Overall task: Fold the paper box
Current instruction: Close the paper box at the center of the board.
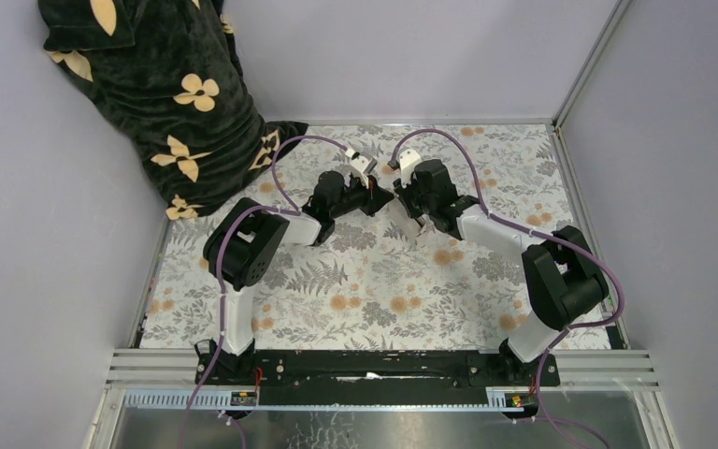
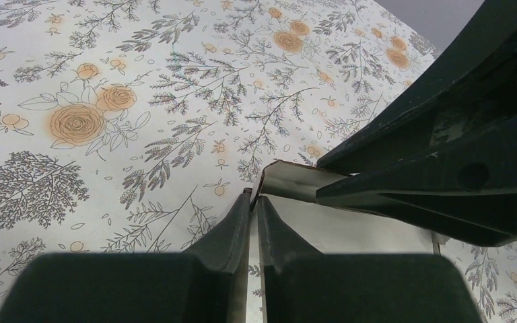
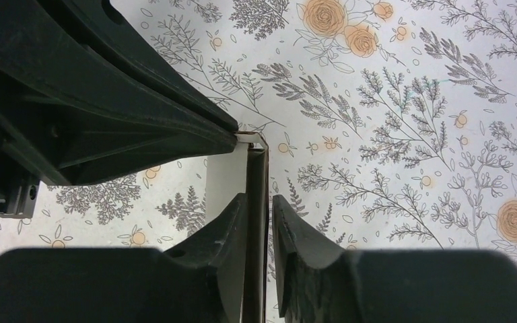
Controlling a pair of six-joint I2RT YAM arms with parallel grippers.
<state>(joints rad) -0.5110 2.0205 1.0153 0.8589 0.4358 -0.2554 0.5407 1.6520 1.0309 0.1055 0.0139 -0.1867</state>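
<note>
From above, both arms are reaching forward, elbows bent, the left gripper (image 1: 383, 199) and right gripper (image 1: 406, 202) meeting tip to tip over the floral tablecloth (image 1: 355, 299). At the left wrist, the fingers (image 2: 232, 225) are pinching a thin edge of the white cardboard paper box (image 2: 350, 232), which is held above the cloth. At the right wrist, the fingers (image 3: 296, 235) are straddling its upright wall, narrowly apart; whether they are clamping it I cannot tell.

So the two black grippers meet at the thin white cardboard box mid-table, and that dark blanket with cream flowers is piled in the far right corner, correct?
Not quite. The dark blanket with cream flowers is piled in the far left corner, as the top external view shows. The left gripper and right gripper do meet at the thin white cardboard box mid-table.
</note>
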